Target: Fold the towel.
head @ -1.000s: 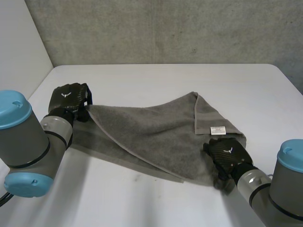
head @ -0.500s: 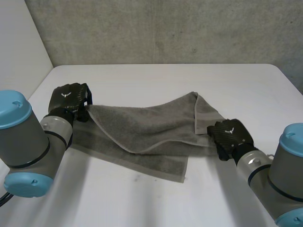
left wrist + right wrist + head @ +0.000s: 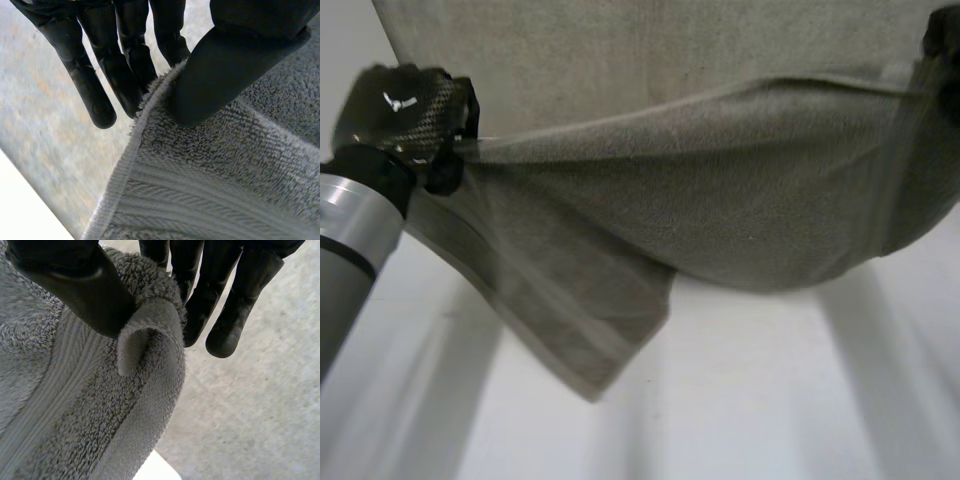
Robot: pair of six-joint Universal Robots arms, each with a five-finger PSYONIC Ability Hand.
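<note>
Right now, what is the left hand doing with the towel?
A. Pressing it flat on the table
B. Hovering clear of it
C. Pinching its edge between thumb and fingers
C: in the left wrist view the left hand has its thumb pressed on the hemmed edge of the towel, with the fingers behind that edge.

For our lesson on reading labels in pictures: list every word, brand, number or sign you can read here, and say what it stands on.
No words or numbers can be read.
Back of the left hand: a white emblem, a sign without letters; the tiny marks beside it are too small to read.
Towel: plain grey cloth, no legible text.
</note>
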